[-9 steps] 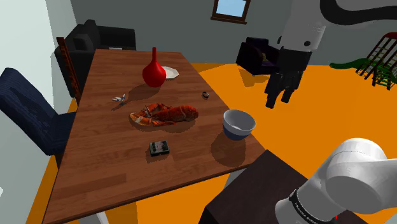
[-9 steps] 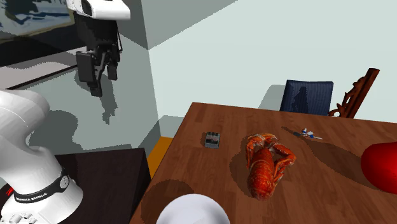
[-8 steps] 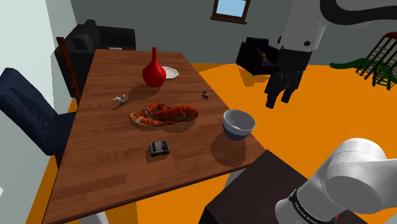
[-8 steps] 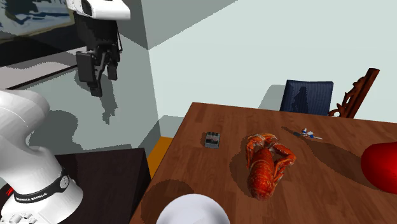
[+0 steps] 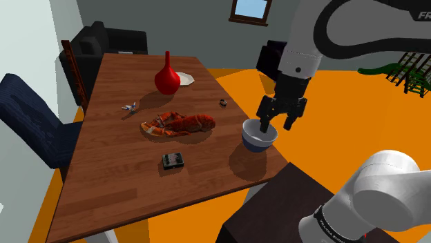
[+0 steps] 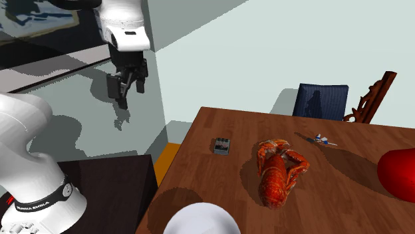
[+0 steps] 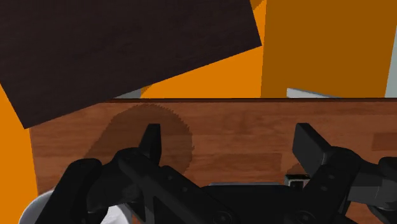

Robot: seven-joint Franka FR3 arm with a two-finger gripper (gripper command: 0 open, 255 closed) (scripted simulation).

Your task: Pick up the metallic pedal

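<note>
Pedal: the small dark pedal is lying flat on the wooden table, touching nothing.
Nearest object: the red lobster is lying near the pedal, farther from the stand-side edge.
Bowl: the white bowl is sitting near the table's stand-side edge.
Gripper: the gripper is hovering near the bowl, well apart from the pedal.
Jaws: standing spread apart, gripping nothing.

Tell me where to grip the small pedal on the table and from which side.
I'd come straight down and pinch the pedal across its narrower width. It is a low box lying flat on the table, apart from the lobster.
</note>
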